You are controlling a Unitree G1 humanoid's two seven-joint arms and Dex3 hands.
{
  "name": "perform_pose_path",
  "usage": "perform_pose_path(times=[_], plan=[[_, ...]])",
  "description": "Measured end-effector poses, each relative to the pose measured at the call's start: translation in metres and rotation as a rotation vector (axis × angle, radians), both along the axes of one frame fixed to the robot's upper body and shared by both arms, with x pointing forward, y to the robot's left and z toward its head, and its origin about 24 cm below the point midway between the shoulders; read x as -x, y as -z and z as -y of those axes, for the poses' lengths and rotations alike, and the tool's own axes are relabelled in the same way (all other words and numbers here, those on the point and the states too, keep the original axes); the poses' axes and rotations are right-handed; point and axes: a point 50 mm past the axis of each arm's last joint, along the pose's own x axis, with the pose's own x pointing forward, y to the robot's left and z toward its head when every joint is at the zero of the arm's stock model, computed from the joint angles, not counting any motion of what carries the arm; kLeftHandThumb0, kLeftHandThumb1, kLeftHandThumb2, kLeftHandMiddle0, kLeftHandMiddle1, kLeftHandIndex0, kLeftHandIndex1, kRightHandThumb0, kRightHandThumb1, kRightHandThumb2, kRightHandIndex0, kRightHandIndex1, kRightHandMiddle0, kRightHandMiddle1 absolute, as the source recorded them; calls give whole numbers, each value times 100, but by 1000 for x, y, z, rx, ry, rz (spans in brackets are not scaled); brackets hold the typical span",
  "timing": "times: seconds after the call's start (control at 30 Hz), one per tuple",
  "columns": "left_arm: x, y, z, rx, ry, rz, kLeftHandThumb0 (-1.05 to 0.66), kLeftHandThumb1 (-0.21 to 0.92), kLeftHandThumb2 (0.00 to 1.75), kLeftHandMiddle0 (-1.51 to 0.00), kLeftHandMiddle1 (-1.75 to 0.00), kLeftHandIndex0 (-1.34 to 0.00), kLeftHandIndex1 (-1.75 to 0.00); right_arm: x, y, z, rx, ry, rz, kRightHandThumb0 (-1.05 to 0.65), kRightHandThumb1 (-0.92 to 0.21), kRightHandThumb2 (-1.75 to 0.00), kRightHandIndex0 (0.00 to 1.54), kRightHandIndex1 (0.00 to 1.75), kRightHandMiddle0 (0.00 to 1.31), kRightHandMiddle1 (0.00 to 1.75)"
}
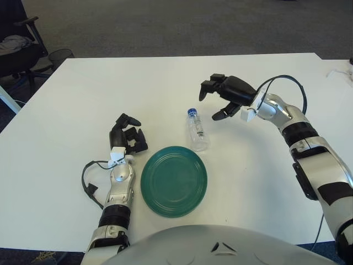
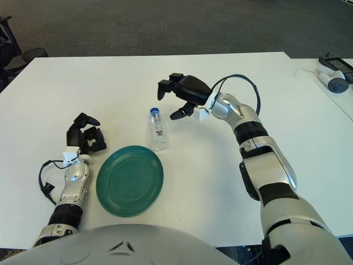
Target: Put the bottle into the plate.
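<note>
A clear plastic bottle (image 1: 196,129) with a blue cap lies on its side on the white table, its base touching the far rim of the green plate (image 1: 174,180). My right hand (image 1: 220,98) hovers just right of the bottle's cap and a little beyond it, fingers spread and holding nothing. My left hand (image 1: 127,136) shows to the left of the plate, fingers curled and empty.
The white table (image 1: 83,94) stretches wide around the plate. A black office chair (image 1: 22,44) stands off the far left corner. A white cable (image 1: 336,72) and a small device (image 2: 336,69) lie at the far right edge.
</note>
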Motion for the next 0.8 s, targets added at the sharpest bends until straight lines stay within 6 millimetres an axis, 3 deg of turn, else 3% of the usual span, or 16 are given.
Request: perform_pose_path(times=[0.23,0.8], plan=[[0,1,0,-12,3,-11,-57,8,161,-128,-175,-81,-175,4,14,-2,110,-40,81,-101,-88,-28,0,0,0,2],[-1,1,1,-20,8,-17,-57,8,160,-128,-175,-80,-175,8,23,-15,239,-158,182,-91,-92,-33,0,0,1,1]])
